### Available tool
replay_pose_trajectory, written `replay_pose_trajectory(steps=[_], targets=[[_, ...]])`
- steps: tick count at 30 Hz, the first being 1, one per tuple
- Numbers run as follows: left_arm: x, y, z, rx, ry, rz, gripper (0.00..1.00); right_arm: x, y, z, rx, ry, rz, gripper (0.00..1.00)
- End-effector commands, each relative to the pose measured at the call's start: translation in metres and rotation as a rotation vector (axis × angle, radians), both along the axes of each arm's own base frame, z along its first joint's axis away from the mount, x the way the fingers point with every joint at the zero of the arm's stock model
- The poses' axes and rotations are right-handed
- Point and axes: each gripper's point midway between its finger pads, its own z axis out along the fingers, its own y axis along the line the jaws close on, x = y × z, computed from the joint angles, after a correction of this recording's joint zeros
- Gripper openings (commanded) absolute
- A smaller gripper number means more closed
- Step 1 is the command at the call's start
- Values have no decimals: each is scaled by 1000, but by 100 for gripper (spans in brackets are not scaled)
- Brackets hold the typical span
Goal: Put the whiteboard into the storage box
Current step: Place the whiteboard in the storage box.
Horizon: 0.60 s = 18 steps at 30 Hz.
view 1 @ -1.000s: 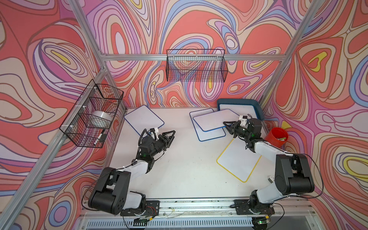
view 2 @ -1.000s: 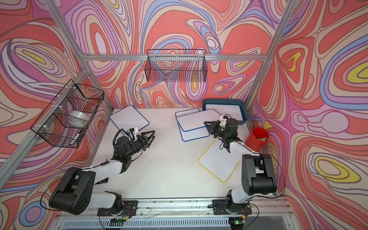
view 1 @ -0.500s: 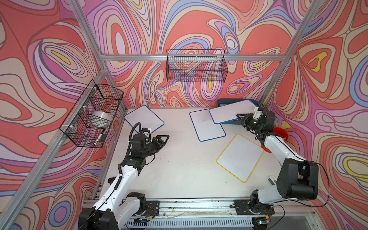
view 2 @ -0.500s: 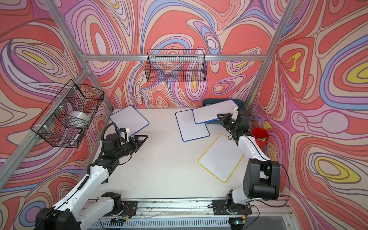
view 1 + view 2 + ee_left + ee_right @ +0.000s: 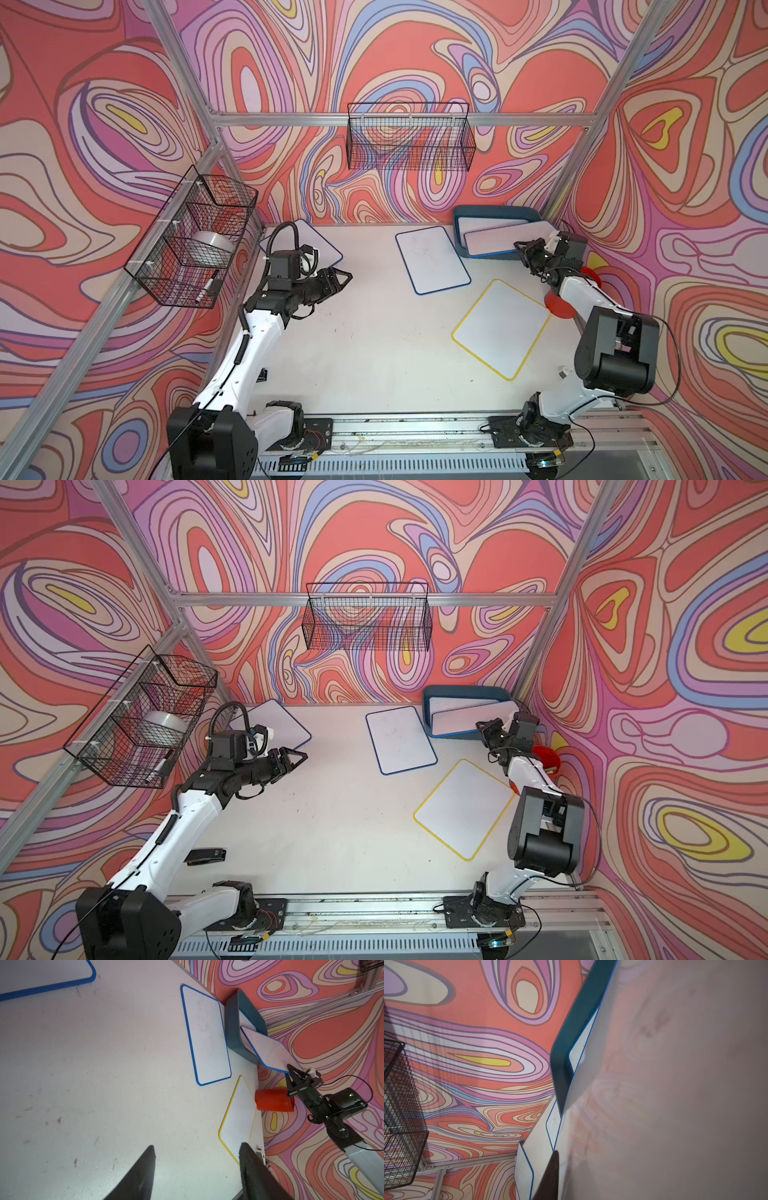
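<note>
Left end effector (image 5: 343,277) gapes; right end effector (image 5: 522,254) clamped.

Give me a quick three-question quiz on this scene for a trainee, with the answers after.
1. True or false: the left gripper holds a whiteboard.
2. What colour is the frame of the board lying flat beside the red bucket? A blue, B yellow, C green.
3. Fill in: the right gripper is shut on a blue-framed whiteboard tilted over the ____.
Key: 1 false, its jaws are open and empty; 2 B; 3 storage box.
</note>
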Motion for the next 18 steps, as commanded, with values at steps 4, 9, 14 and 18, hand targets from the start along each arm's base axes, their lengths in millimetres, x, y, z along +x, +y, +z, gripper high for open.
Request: replay_pose_trajectory(steps=[4, 9, 14, 18], targets=[[0, 18, -9, 61, 44, -49, 60, 34, -2, -1, 19, -77, 45, 1], [5, 30, -19, -44, 25, 5, 60, 48, 2, -31, 34, 5, 100, 12], [5, 41, -28, -57, 67, 22, 60, 57, -3, -47, -1, 64, 113, 37], [9, 45, -32, -89, 87, 37, 60, 69, -4, -63, 5, 123, 149, 43]])
